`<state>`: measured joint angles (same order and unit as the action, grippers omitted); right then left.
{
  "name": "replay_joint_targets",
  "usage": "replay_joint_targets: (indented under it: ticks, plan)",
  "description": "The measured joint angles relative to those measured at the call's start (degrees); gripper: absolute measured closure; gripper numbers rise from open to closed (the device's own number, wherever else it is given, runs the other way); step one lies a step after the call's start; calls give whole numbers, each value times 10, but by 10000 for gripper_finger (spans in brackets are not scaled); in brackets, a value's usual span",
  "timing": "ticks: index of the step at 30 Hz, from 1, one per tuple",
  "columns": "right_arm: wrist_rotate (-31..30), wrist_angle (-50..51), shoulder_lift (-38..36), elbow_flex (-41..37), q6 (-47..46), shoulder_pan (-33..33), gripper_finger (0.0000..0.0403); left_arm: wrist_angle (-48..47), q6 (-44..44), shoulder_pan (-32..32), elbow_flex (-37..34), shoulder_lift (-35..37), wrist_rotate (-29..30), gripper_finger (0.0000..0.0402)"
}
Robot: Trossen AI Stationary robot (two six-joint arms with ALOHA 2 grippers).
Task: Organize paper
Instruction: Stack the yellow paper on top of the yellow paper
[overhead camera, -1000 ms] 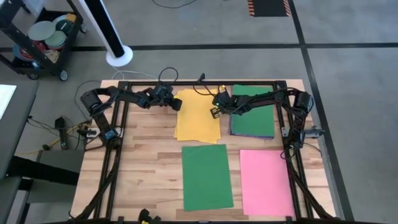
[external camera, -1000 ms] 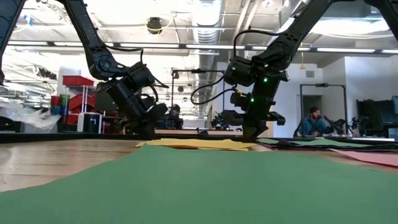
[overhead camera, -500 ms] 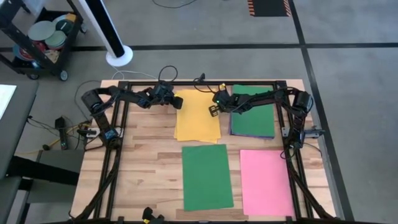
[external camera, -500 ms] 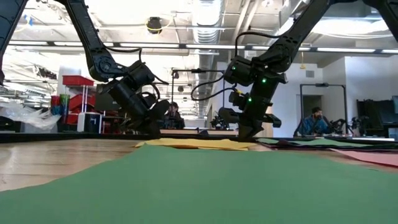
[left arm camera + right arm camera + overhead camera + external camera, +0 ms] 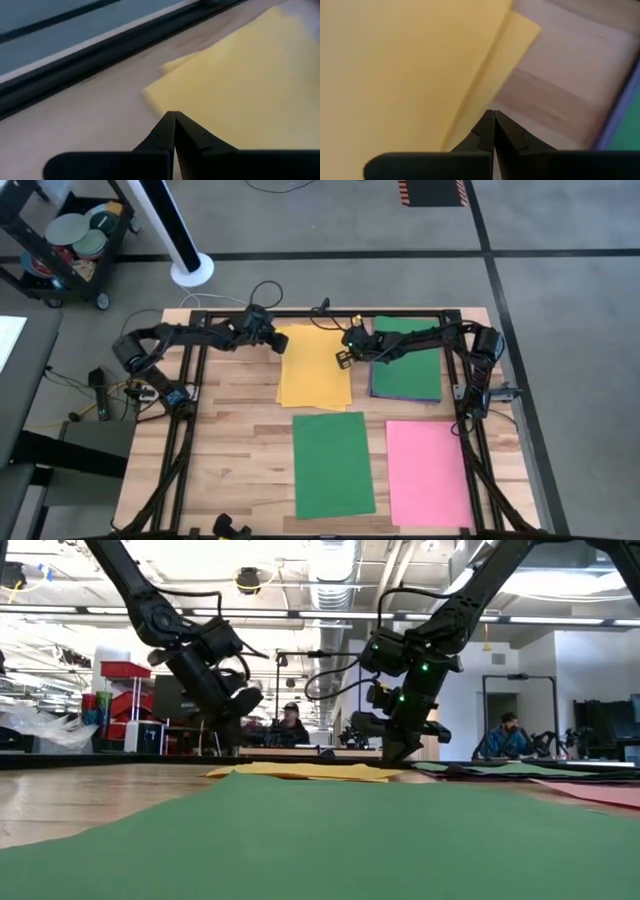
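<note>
Yellow paper [image 5: 316, 368] between two closed, empty claws, left claw [image 5: 174, 116] and right claw [image 5: 493, 114]; lower sheets mostly hidden.

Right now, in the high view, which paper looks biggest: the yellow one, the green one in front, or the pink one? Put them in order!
1. Green sheet in front and pink sheet: they look alike, so no ranking.
2. Yellow paper: looks slightly smaller, but both arms cover its far corners.

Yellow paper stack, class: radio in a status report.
Both pincers shut: left pincer and right pincer at opposite edges of the yellow paper stack. Sheets fanned, not squared. Nothing in the way.
</note>
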<state>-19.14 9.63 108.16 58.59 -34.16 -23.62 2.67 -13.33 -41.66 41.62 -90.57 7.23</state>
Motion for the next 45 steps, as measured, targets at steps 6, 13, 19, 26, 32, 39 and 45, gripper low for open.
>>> replay_joint_targets:
  ticks: [6,13,19,26,32,39,45]
  plan:
    - [-20,23,0,0,-12,1,403,-57,16,-18,36,-42,6,401]
    - [-23,31,0,0,-25,3,403,-99,19,-19,108,-123,-16,402]
    - [-16,27,-1,0,-34,2,403,-97,13,-15,124,-141,-22,402]
    - [1,-7,-1,1,-38,-5,403,-87,13,-15,124,-139,-34,402]
    - [-1,-1,-1,1,-40,-7,403,-76,11,-13,124,-141,-45,402]
    - [-14,19,9,2,-53,-8,403,-78,11,-13,125,-140,-45,402]
    - [-6,4,27,7,-59,-10,403,-78,11,-13,125,-140,-48,402]
